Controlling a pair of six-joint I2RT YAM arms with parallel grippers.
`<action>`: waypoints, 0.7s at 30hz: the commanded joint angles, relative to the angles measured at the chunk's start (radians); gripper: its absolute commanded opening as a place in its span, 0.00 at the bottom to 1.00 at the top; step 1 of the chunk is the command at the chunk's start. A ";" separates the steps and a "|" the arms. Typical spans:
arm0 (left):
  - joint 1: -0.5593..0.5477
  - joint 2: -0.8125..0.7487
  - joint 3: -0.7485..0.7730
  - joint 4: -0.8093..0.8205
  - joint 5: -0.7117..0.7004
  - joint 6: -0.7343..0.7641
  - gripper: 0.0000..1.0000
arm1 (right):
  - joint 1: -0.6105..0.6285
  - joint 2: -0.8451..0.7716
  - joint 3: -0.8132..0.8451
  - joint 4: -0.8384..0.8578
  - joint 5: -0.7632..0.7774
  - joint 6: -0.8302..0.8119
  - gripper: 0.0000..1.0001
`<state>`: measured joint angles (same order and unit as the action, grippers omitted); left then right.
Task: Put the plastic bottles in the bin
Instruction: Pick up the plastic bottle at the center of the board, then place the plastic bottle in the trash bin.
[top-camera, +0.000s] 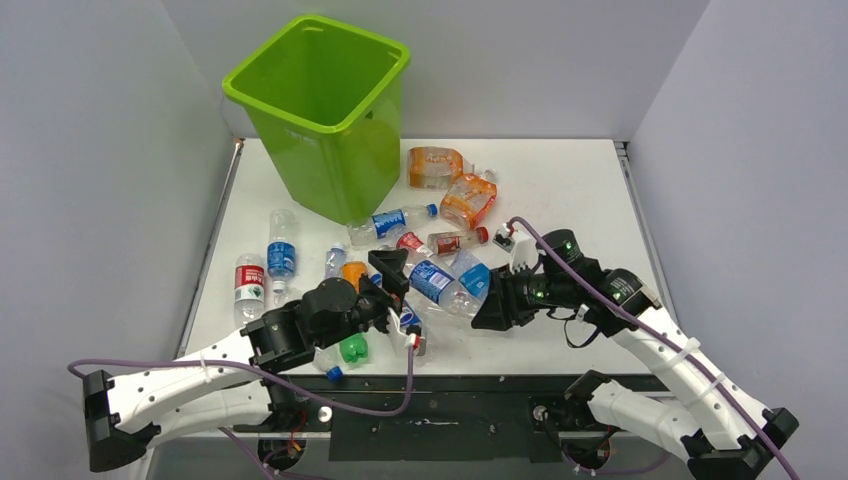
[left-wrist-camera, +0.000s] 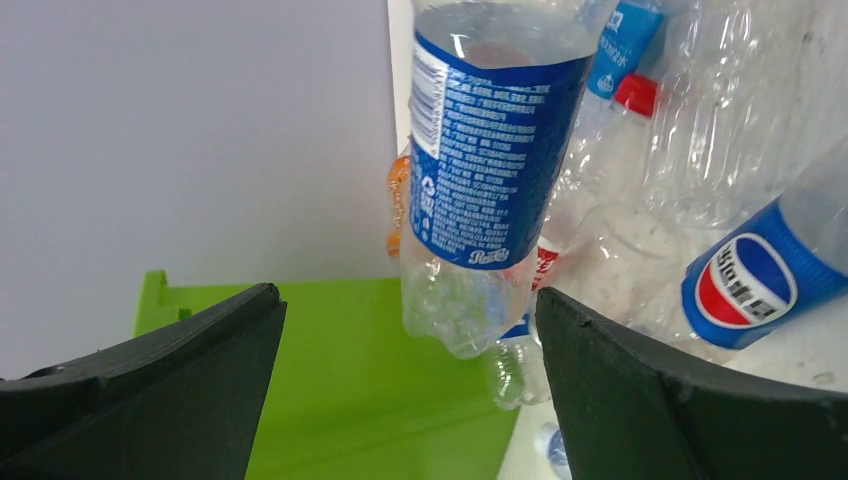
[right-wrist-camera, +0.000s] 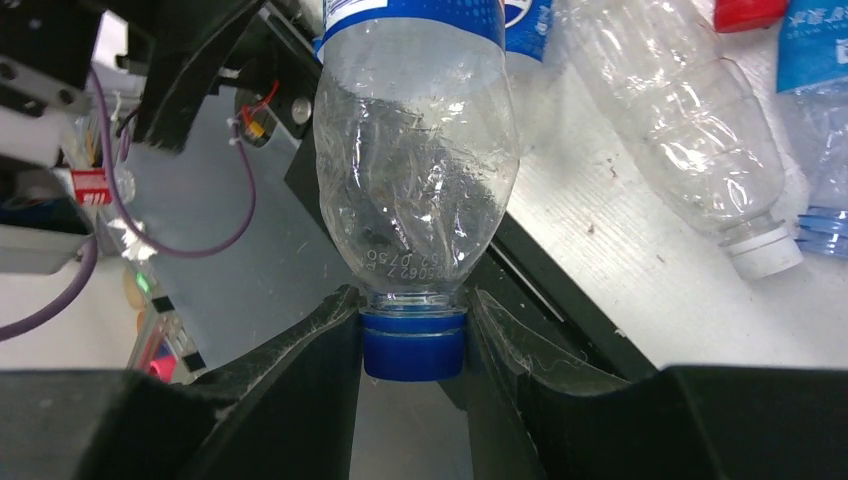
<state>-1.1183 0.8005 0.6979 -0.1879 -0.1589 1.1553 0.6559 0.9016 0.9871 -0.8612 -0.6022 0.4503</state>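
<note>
1. table (top-camera: 560, 170): white, flat, matt top that carries the bin and the loose bottles.
2. bin (top-camera: 325, 120): lime-green smooth plastic with a square rolled rim, tapering to a narrower base. It stands near the table's far left corner. Inside, as far as the top view reaches, only green wall shows.
3. right gripper (right-wrist-camera: 413, 340): black. The jaws are drawn partly together and pinch the neck of the held bottle (right-wrist-camera: 415, 170) at its blue cap.
4. left gripper (left-wrist-camera: 410, 310): black. The jaws are spread wide and grip nothing. In its wrist view the held bottle appears between the fingers; contact cannot be told.
5. held bottle: clear, thin, crinkled plastic with a blue wrap label reading "Pepsi" over dense white print too small to read. It sits between the two grippers, over the table's middle toward the near edge.
6. orange bottles (top-camera: 437, 167): two, crushed, side by side near the far edge, right of the bin.
7. blue-label bottle (top-camera: 390, 222): clear, lying beside the bin's base.
8. red-label bottle (top-camera: 249, 285): clear, white-capped, by the left edge.
9. logo bottle (left-wrist-camera: 760, 280): clear, with a blue label bearing the round red, white and blue Pepsi emblem.
10. green bottle (top-camera: 352, 348): small, near the near edge.
</note>
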 joint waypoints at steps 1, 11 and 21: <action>-0.006 0.049 0.117 -0.076 -0.004 0.168 0.96 | 0.005 0.006 0.094 -0.046 -0.080 -0.063 0.05; -0.009 0.138 0.148 -0.092 -0.002 0.200 0.93 | 0.022 -0.004 0.147 -0.043 -0.154 -0.050 0.05; -0.011 0.144 0.124 -0.028 -0.011 0.143 0.49 | 0.024 0.000 0.162 -0.026 -0.180 -0.039 0.05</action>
<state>-1.1244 0.9585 0.8055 -0.2817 -0.1696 1.3327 0.6754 0.9089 1.0966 -0.9218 -0.7494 0.4084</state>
